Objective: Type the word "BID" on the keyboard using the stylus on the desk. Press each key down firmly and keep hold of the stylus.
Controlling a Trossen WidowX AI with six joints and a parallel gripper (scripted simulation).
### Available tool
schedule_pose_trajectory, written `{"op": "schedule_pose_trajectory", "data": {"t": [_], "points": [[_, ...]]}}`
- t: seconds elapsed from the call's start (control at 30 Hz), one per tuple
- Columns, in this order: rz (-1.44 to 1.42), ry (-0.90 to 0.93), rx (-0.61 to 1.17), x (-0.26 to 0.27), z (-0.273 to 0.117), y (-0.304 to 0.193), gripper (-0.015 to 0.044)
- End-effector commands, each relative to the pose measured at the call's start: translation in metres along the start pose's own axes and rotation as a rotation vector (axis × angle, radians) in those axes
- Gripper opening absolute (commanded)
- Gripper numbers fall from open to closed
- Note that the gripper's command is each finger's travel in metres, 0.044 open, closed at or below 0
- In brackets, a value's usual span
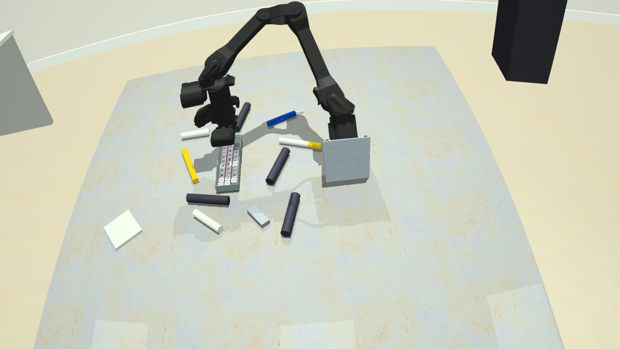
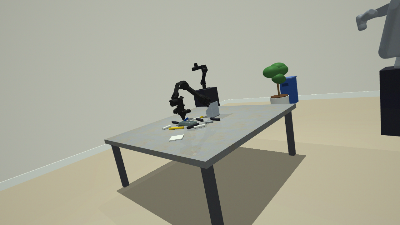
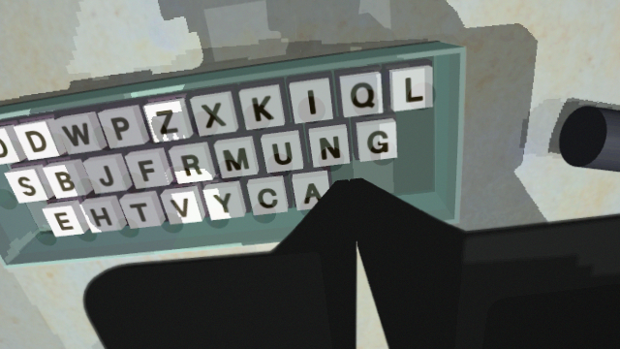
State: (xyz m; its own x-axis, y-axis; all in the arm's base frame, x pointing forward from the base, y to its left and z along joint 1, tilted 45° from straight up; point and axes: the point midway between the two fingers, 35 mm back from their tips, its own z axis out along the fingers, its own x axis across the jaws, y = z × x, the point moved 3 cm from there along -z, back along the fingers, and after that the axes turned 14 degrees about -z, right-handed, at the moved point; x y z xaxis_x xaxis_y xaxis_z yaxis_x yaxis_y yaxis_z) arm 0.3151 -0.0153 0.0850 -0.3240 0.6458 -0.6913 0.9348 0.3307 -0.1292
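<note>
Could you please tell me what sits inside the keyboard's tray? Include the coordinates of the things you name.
Inside the tray (image 3: 450,131), three rows of lettered keys (image 3: 262,108) show. The gripper (image 3: 349,193) hides part of the bottom row's right end, past A.

The hand (image 3: 349,193) partly hides the A key (image 3: 310,198).

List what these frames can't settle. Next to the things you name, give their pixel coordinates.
- Far-left key of the top row: cut off by the wrist view's left edge.
- Right end of the green keyboard (image 1: 227,188) (image 3: 450,145): partly behind the black tool (image 3: 350,181) in wrist view.
- Key letters in exterior view: too small.
- Tool's fingertips in top view: hidden by its own body.
</note>
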Motion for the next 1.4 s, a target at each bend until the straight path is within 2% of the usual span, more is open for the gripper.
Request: {"op": "schedule_pose_trajectory", "data": {"t": [0.0, 0.33, 0.5, 0.8, 0.87, 1.0, 1.3, 1.37], "points": [[-0.01, 0.002, -0.001, 0.02, -0.001, -0.015, 0.0], [-0.01, 0.003, -0.001, 0.025, -0.001, -0.015, 0.0], [-0.01, 0.006, -0.002, 0.089, -0.002, 0.0, 0.0], [-0.009, 0.006, -0.002, 0.092, -0.002, 0.0, 0.0], [-0.01, 0.007, -0.002, 0.092, -0.011, 0.001, 0.0], [-0.01, 0.009, -0.002, 0.092, -0.059, 0.001, 0.0], [-0.021, 0.005, -0.005, 0.095, -0.055, 0.001, 0.0], [-0.017, 0.005, -0.004, 0.094, -0.056, 0.001, 0.0053]]}}
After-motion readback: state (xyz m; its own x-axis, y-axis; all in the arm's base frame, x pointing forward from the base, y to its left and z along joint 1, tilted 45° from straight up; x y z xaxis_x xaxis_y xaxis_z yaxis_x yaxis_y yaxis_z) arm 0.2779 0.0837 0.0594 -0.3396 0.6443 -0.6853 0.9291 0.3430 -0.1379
